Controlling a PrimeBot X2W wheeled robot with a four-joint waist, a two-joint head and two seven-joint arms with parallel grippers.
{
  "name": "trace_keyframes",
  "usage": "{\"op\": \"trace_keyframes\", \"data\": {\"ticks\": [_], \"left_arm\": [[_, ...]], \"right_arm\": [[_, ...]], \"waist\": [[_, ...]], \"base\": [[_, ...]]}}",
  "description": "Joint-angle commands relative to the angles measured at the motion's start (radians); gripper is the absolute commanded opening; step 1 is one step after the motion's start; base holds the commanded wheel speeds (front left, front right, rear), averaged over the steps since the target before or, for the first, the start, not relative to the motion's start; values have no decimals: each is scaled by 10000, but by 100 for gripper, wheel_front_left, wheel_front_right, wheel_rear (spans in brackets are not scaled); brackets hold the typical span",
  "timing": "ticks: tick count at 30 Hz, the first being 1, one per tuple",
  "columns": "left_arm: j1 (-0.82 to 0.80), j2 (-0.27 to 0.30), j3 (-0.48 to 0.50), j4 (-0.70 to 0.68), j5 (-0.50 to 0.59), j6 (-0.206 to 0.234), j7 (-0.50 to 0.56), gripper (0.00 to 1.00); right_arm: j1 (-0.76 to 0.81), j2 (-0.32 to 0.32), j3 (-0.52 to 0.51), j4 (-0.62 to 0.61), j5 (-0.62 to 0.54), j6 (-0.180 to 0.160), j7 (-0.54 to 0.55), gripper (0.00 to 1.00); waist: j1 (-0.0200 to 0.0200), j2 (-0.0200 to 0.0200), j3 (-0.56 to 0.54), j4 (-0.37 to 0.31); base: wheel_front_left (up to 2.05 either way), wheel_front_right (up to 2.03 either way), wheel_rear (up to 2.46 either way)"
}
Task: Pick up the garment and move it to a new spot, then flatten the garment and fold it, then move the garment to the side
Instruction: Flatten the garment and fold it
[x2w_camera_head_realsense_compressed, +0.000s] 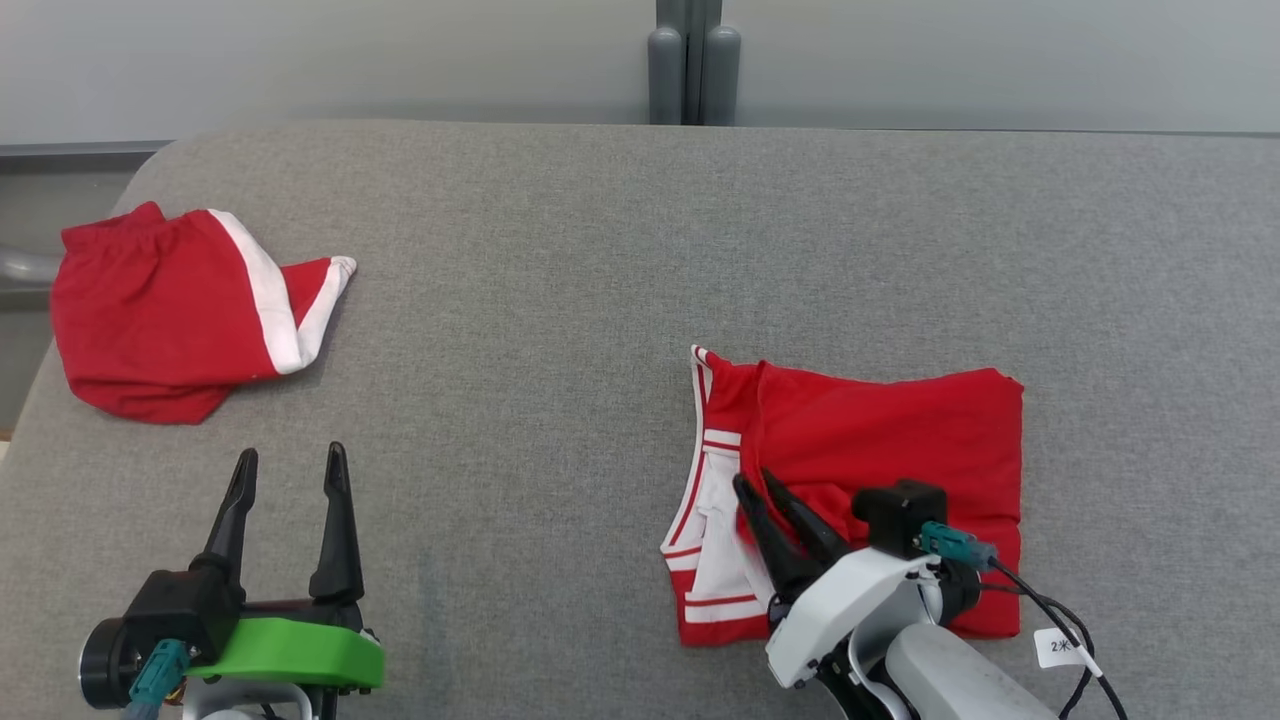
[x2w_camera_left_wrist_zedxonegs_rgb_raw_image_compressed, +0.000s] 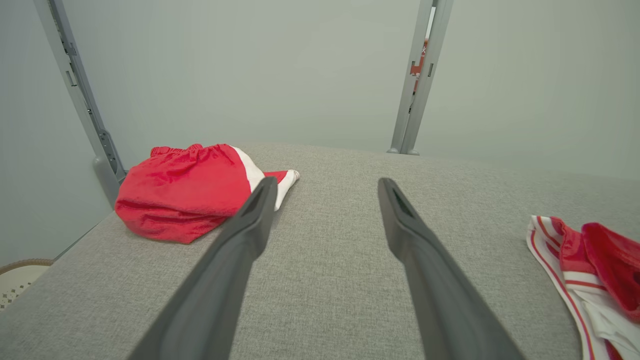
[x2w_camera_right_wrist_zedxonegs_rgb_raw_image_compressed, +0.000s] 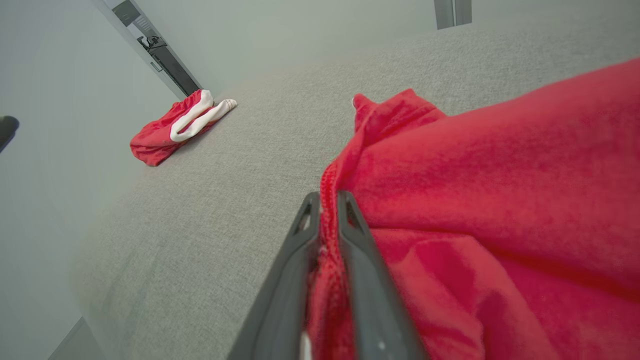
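Right fingers (x2w_camera_head_realsense_compressed: 762, 525): drawn close together, pointing toward 11 o'clock in the head view. The right wrist view showed a thin ridge of red cloth caught in the narrow gap between them. Whether that pinch was firm or slackening could not be told.
What they held: the garment (x2w_camera_head_realsense_compressed: 900, 430), a red jersey with white, red-striped trim, gripped at a raised fold near the middle of its 9 o'clock side.
Where the garment lay: on the near right part of the grey fabric-covered worktop (x2w_camera_head_realsense_compressed: 550, 300), folded into a compact block that was nearly square.
Direction from the fingers: most of the cloth spread away from the tips toward 1 to 3 o'clock. Only the trimmed edge lay on their 9 o'clock side.
Long axis: slightly the longer way from 9 to 3 o'clock. The trimmed edge ran across that, from 12 to 6 o'clock.
Nearer arm: clearly the right, since it touched the cloth.
Left fingers (x2w_camera_head_realsense_compressed: 337, 530): spread wide with nothing between them, pointing to 12 o'clock. They sat at the near left, well apart from the garment, which lay toward their 3 o'clock.
Other item: red shorts (x2w_camera_head_realsense_compressed: 160, 320) with a white stripe, crumpled at the worktop's 10 o'clock corner, beyond the left fingers.
Likely stage: the folding looked still under way, so shifting the block aside probably remained. A one-corner grip could pull the layers open.
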Motion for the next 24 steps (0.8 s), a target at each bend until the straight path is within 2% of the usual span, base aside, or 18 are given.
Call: {"op": "trace_keyframes", "data": {"ticks": [1, 8, 15, 24], "left_arm": [[-167, 2, 41, 23, -36, -33, -32, 100], [-145, 4, 42, 25, 43, -33, -32, 100], [-120, 3, -14, -22, 35, -33, -32, 100], [104, 5, -135, -80, 67, -31, -32, 100]], "right_arm": [[-95, -2, -3, -60, 87, -15, -42, 100], [245, -280, -1091, -1763, -444, -15, -45, 100], [1243, -746, -3101, -3767, -1107, -15, -41, 100], [2802, -851, -4778, -5102, -1769, -15, -42, 100]], "waist": [[0, 0, -5, -43], [0, 0, -102, -326], [0, 0, -210, -568], [0, 0, -342, -841]], "base": [[0, 0, 0], [0, 0, 0], [0, 0, 0], [0, 0, 0]]}}
